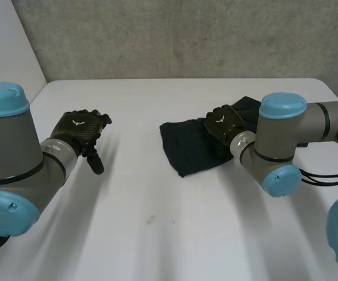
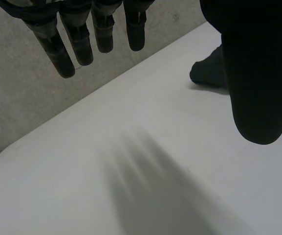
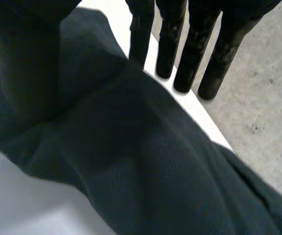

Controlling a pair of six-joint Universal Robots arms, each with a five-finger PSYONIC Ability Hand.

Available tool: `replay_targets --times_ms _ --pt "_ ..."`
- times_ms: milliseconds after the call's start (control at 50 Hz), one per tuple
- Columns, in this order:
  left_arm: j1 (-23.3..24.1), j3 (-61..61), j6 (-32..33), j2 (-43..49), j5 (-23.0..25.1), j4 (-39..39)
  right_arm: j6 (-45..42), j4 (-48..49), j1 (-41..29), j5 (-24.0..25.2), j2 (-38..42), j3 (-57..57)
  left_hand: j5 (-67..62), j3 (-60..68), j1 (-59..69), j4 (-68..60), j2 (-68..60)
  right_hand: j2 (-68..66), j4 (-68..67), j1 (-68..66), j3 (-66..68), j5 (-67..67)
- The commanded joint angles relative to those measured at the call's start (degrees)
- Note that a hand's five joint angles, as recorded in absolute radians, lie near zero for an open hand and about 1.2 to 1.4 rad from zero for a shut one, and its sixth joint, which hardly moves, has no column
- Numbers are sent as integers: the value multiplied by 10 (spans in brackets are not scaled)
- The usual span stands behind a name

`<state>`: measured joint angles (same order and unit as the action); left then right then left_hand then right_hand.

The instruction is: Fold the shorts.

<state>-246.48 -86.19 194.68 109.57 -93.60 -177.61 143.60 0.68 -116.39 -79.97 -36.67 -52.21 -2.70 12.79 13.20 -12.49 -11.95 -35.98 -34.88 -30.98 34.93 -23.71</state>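
Partly behind the right arm (image 1: 297, 132), dark shorts (image 1: 192, 149) under the straight-fingered right hand (image 1: 223, 124); left hand (image 1: 81, 130) likewise relaxed.

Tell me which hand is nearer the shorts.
Right. The right hand is over the dark shorts, near their middle; the left hand is over bare table, well apart from them.

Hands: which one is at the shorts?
The right hand, fingers straight over the dark shorts; the left hand is over bare table, apart from them.

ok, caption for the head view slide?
Right hand open over the dark shorts; left hand open above the white table, apart from them.
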Motion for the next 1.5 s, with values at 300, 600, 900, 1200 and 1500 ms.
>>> replay_targets --times_ms 300,600,900,1200,1500 --pt "-23 8 -1 -19 -4 1 82 45 -94 -21 -168 43 5 -6 -10 3 -3 -440 -451 -490 451 -463" --pt "-44 1 -1 -75 -3 4 89 -14 -165 -178 -236 -23 5 -6 -10 3 -3 -440 -451 -490 451 -463" --pt "-32 -11 -3 -70 1 6 135 -131 -80 -166 -266 -277 3 -4 -8 1 -5 97 86 47 -86 74" --pt "1 -28 -4 -79 -4 32 31 -113 -44 37 -398 -231 -9 8 4 -11 -16 150 139 100 -139 127" --pt "65 -43 -5 -45 1 -33 -235 -94 -48 207 -307 -149 -7 6 2 -9 -15 134 123 85 -124 112"
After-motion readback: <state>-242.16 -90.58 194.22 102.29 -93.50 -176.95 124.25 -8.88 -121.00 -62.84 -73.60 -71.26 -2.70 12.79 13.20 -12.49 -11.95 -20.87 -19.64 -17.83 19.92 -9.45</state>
